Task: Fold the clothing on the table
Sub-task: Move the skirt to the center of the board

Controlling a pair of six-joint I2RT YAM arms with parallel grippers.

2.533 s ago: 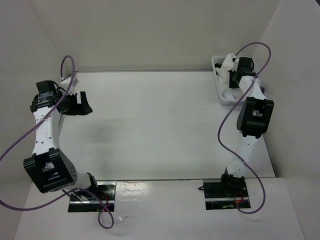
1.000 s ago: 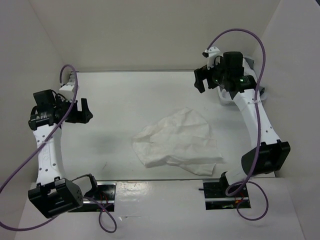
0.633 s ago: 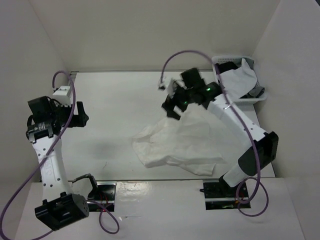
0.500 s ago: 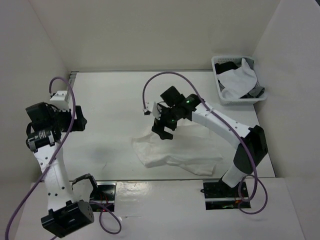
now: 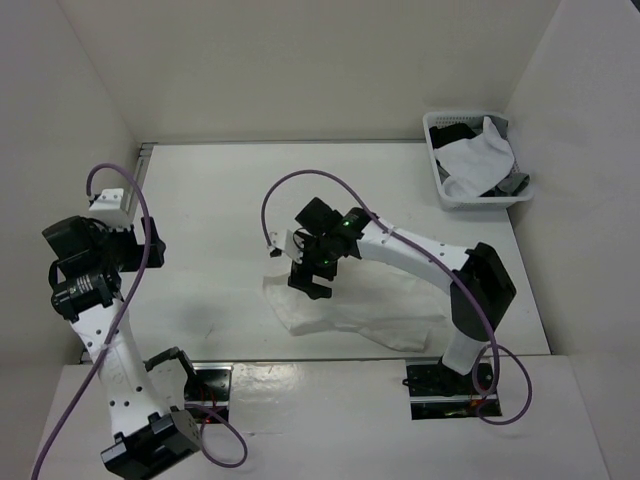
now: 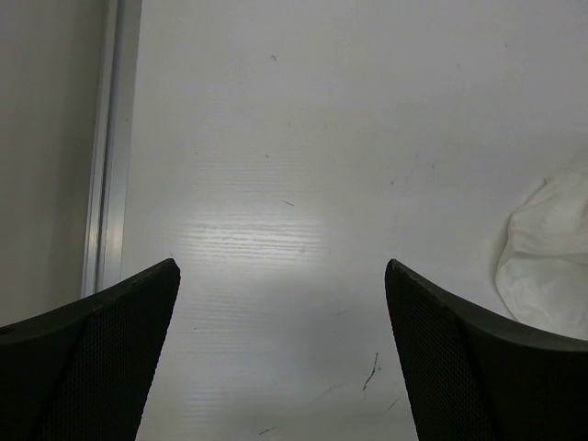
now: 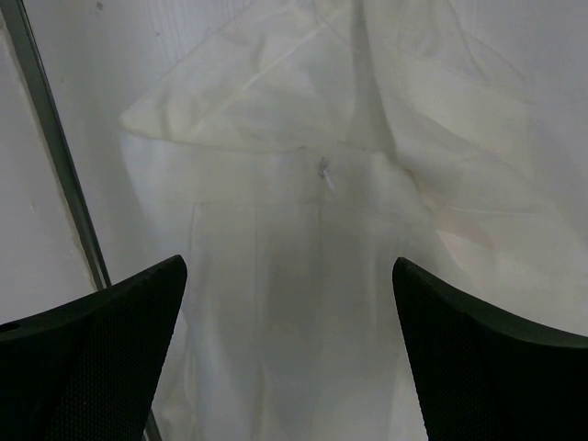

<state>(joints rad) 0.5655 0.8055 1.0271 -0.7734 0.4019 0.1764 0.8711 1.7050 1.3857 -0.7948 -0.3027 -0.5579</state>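
Clothing (image 5: 385, 312): white, thin, crumpled, lying flat on the counter (image 5: 230, 190) near its front edge. Its long axis runs left-right across the counter. Its left end lies directly under the right pincer (image 5: 308, 282); the rest stretches off to that pincer's right.

Right pincer: jaws wide, nothing between them, hovering over the fabric. Right wrist view shows a folded-over flap, a small fastener (image 7: 323, 170) and faint lengthwise creases. The pleats are hard to make out.

Left pincer (image 5: 152, 250): jaws wide, empty, well apart from the garment, which is cut off at its camera's right edge.

Counter is matte white with a metal rail (image 6: 110, 138) and plain pale walls around it. Basket (image 5: 437, 180) in the far right corner holds white and dark cloth. The right arm hides the garment's far edge.
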